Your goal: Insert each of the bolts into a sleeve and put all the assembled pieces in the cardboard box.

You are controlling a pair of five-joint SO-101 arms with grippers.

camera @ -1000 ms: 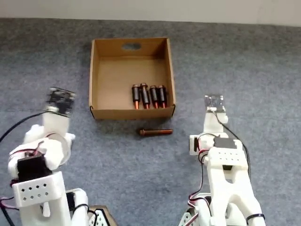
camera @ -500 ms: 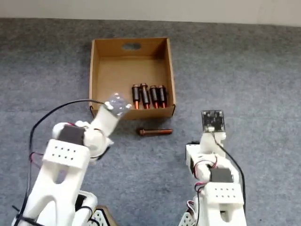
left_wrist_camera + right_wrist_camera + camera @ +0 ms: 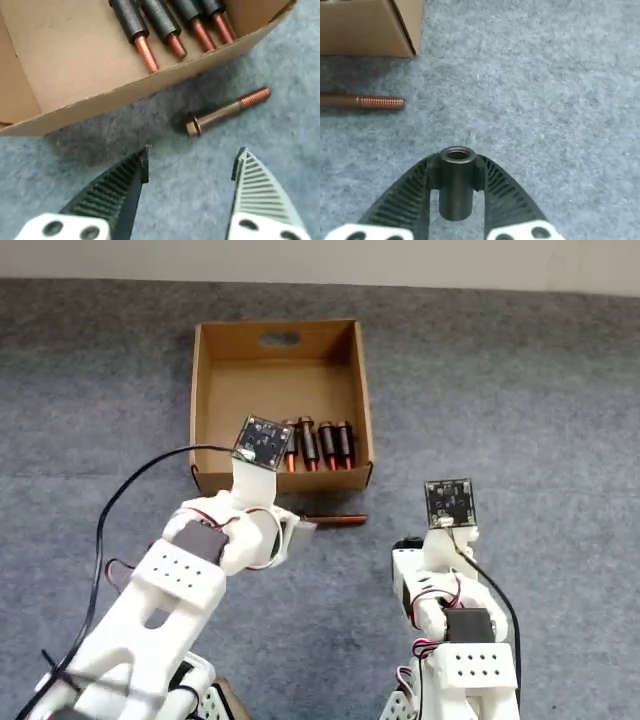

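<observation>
So, the left claw (image 3: 193, 152) hangs spread wide just short of the last bare bolt (image 3: 227, 111), probably lining up a grab. That bolt lies on the table (image 3: 560, 390) beside the cardboard box (image 3: 125, 95), where four assembled pieces (image 3: 316, 443) sit. The right claw (image 3: 456, 167) pinches a sleeve (image 3: 456, 195), open end outward, probably waiting for mating.

Four assembled pieces (image 3: 318, 444) lie in the cardboard box (image 3: 245, 390), a bolt (image 3: 335, 521) just before its front wall
</observation>
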